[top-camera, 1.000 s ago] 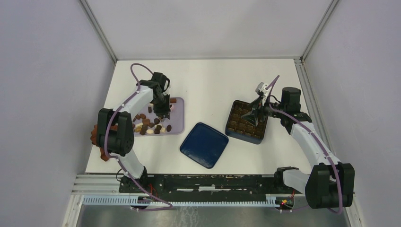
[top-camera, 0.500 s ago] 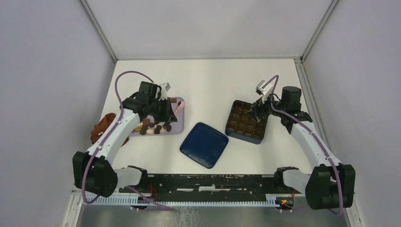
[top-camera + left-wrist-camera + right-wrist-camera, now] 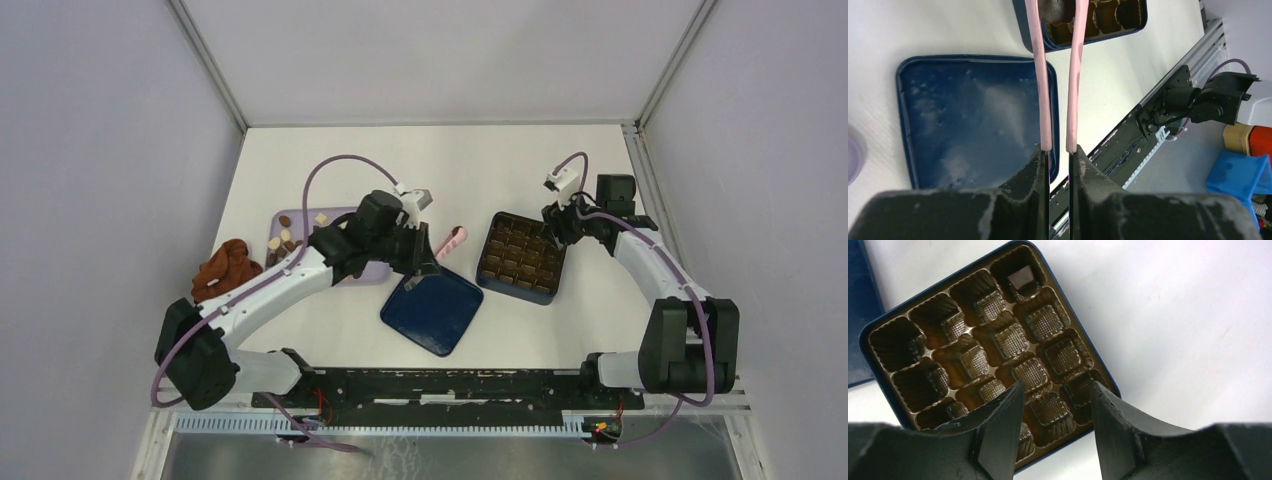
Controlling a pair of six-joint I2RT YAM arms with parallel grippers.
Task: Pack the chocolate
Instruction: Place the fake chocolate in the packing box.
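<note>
Your left arm has swung from the purple tray (image 3: pixel 302 226) toward the box (image 3: pixel 516 290). The left gripper (image 3: pixel 1059 152) pinches one pair of pink tongs (image 3: pixel 1039 75); the right gripper (image 3: pixel 1055 387) hangs half spread, empty. Several chocolates (image 3: pixel 287 237) lie at the bench's left side, and one (image 3: pixel 1022 277) sits in a corner cup. They look light, smooth and easily marked, so squeeze gently across the sides.

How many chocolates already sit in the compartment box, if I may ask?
1: a square chocolate in a corner cell of the box; the right pincer hides some cells.
</note>
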